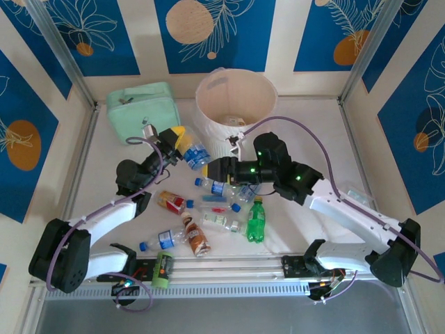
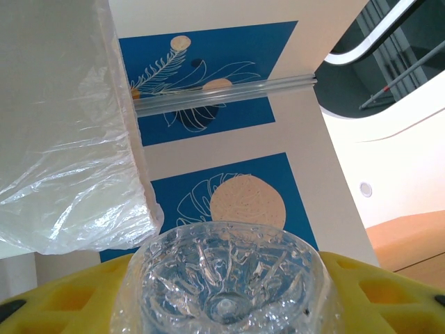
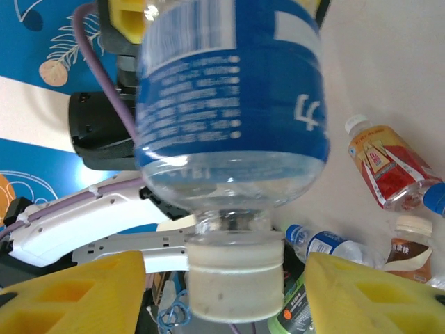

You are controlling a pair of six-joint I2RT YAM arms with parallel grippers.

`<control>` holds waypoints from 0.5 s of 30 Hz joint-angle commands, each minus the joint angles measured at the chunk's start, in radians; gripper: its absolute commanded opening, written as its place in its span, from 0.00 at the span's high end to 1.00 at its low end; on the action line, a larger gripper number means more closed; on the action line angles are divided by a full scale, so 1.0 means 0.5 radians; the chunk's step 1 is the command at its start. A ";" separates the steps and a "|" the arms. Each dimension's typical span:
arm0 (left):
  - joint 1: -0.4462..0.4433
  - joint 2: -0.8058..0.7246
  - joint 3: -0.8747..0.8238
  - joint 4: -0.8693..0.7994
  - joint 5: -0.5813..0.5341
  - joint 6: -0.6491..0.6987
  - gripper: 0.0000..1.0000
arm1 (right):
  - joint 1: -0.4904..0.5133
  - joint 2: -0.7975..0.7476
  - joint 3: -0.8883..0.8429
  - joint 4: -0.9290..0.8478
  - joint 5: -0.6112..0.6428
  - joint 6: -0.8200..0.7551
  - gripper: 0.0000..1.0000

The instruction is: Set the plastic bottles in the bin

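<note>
A clear bottle with a blue label [image 1: 196,156] hangs above the table between both arms, just left of the bin [image 1: 235,104]. My left gripper [image 1: 179,139] is shut on it; in the left wrist view its ribbed clear base [image 2: 226,278] sits tight between the yellow fingers [image 2: 69,296]. My right gripper [image 1: 211,165] is open at the other end, where the white cap [image 3: 233,278] stands between the yellow fingers [image 3: 76,292] with a gap on each side. Several more bottles lie on the table, among them a green one [image 1: 256,221], a red-labelled one [image 1: 172,202] and a brown one [image 1: 197,236].
A mint-green zip pouch [image 1: 142,108] lies at the back left beside the bin. The bin's bag liner [image 2: 62,160] hangs close to my left wrist. Metal frame rails [image 1: 62,56] border the table on both sides. A green bottle sits at the front edge.
</note>
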 commanded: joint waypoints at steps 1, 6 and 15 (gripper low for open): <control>0.016 -0.041 -0.022 0.128 -0.025 -0.013 0.44 | -0.007 0.050 0.081 0.007 -0.035 -0.030 0.43; 0.016 -0.033 -0.023 0.127 -0.025 -0.016 0.46 | -0.006 0.093 0.114 0.023 -0.056 -0.038 0.54; 0.015 -0.044 -0.011 0.015 0.020 0.048 0.42 | -0.004 0.091 0.135 -0.024 -0.045 -0.061 0.76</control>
